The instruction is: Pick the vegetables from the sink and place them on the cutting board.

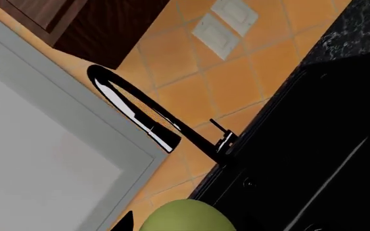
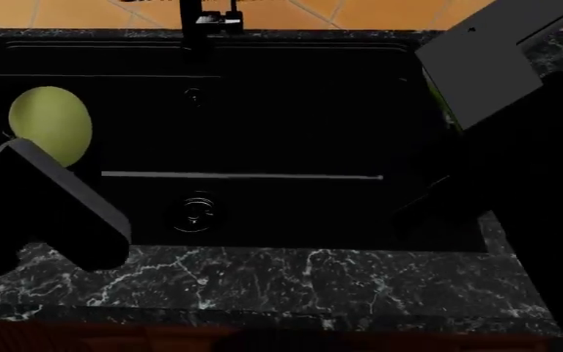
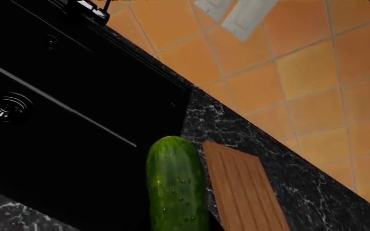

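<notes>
The pale yellow-green tomato (image 2: 50, 123) hangs over the left end of the black sink (image 2: 262, 110), and my left gripper (image 1: 183, 227) is shut on it. In the left wrist view the tomato (image 1: 188, 215) fills the lower edge, with one dark finger (image 1: 125, 222) beside it. The dark green cucumber (image 3: 175, 185) runs out from my right gripper (image 3: 177, 227), which is shut on it; its fingers are hidden. In the head view only a green sliver of the cucumber (image 2: 439, 99) shows behind the right arm (image 2: 482, 51). The wooden cutting board (image 3: 244, 192) lies on the counter just beside the sink (image 3: 75, 144).
A black faucet (image 1: 150, 115) rises at the sink's back edge, before an orange tiled wall with white outlets (image 1: 223, 24). A round metal drain (image 2: 196, 213) sits in the basin floor. Black marble counter (image 2: 292, 282) fronts the sink. A grey panel (image 1: 37, 159) and a dark cabinet (image 1: 101, 24) stand behind.
</notes>
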You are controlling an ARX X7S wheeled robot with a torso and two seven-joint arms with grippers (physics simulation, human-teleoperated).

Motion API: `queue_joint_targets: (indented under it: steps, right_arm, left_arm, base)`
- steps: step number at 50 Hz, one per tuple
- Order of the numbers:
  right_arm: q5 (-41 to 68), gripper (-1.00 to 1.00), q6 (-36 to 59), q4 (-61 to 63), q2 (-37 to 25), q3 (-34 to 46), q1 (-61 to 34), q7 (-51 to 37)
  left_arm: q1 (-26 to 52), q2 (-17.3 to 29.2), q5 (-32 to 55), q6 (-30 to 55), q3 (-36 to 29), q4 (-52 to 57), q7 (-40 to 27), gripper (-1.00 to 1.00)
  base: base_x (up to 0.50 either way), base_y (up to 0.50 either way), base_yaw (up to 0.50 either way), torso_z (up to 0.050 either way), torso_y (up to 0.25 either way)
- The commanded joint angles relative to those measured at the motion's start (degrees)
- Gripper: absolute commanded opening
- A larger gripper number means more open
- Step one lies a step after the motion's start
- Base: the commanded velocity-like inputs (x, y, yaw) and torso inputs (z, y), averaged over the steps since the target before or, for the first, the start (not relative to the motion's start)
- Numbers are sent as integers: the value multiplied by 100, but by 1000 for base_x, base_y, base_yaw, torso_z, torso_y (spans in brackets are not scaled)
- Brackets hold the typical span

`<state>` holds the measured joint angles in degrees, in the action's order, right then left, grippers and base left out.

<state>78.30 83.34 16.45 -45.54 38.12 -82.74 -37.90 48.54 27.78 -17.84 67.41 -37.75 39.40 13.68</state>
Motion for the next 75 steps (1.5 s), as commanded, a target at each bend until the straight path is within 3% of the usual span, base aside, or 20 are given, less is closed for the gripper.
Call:
queue_joint_targets:
  steps: [1,16,45,67,75]
  right_arm:
    - [112,-100,292,-31,105,-224,-303,-297]
    - [-18,-100,-212,225,14,-180,-30,-391]
    - [573,-100,-54,132,-98,-136,-228,-831]
    - [529,-100,-255,274,-176,30,-212,-628]
    - [946,-100,-337,228,-125,-89,-171,-978]
  left_arm:
    - [415,-364,151,334,206,-68,186,-100]
    - [448,-564,223,146,264,-267,123,-100]
    - [483,-560,239,3,190,-304,119,-100]
    - [482,-549,235,93,207,-205,130,-100]
    - [716,-1012,516,432,463,-239,358,-100]
  base:
    - [-43,-500,0,0,0]
    - [-4,-500,0,0,0]
    - [159,-499,0,0,0]
    - [408,-310,0,0,1]
    - [189,-138,0,0,1]
